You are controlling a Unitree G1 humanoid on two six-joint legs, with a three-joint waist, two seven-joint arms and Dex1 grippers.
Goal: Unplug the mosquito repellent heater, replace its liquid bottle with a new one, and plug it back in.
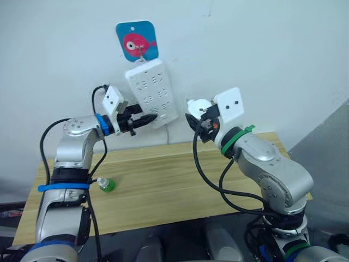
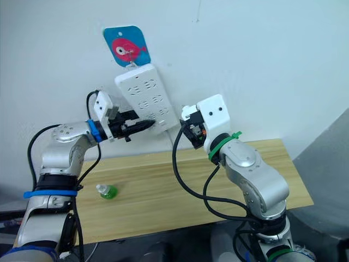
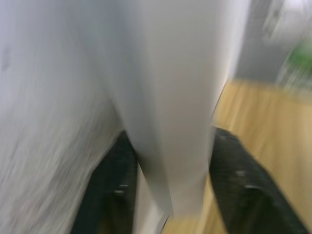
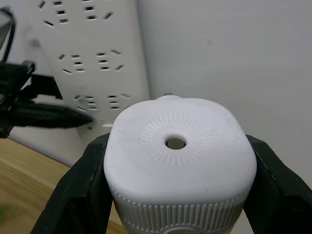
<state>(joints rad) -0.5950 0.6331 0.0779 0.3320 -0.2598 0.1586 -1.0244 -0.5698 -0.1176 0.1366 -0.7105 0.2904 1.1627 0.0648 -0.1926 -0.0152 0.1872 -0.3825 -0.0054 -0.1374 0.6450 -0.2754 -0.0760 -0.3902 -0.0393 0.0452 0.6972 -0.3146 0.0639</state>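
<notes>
1. A long wooden table (image 1: 163, 185) is seen running under a white wall, both arms raised above it towards that wall.
2. On the wall, a white multi-socket power strip (image 1: 152, 93) is hung aslant beneath a blue fish-print hook plate (image 1: 137, 40), its long axis tipped so the lower end leans to the robot's right.
3. The left gripper (image 1: 146, 119) is held against the strip's lower portion; in the left wrist view its fingers (image 3: 243, 187) are seen spread either side of the strip's body, apparently steadying it rather than clamped tight.
4. The mosquito repellent heater (image 4: 178, 151) is pinched in the right gripper (image 1: 199, 121), vent hole facing the wrist camera, a black finger pressed on each flank. It is carried in the air just right of the strip's lower end, clear of the wall.
5. The key relation: the strip's free lower sockets lie up and to the left of the heater, nearer the left arm, so a leftward approach would be called for. The prongs are hidden behind the body, so their alignment cannot be told.
6. A small green-based bottle (image 1: 106, 184) is lying on the table by the left arm.
</notes>
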